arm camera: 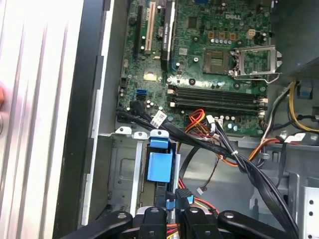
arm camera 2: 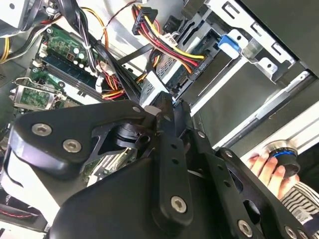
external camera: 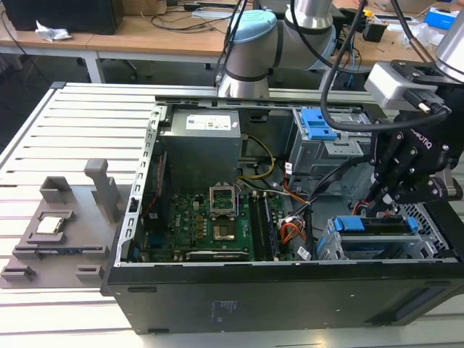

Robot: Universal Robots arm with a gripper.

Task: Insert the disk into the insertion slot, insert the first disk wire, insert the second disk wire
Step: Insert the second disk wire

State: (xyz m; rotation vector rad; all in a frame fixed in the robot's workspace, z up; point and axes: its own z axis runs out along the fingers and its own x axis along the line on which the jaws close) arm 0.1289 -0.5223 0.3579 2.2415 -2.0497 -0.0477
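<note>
Open computer case lies on the slatted counter, side panel off. In the exterior view the disk, with its blue carrier, sits at about 4 o'clock inside the case, already seated in the insertion slot of the low perforated metal cage. The tool hangs just above the disk's back edge, black fingers pointing down among the cables. In the second wrist view the tool has its fingers part open, well away from a black connector on the red-yellow-black wire bundle; cannot tell whether anything is pinched between them. In the first wrist view the fingertips sit next to a small blue-tipped plug beside the blue carrier handle. The motherboard fills the case middle, around 6 o'clock of the grey power supply. A taller cage with a blue latch stands at 1 o'clock. A grey fixture block rests on the counter at 9 o'clock. A person's hand holds a round knob near the case edge in the second wrist view.
</note>
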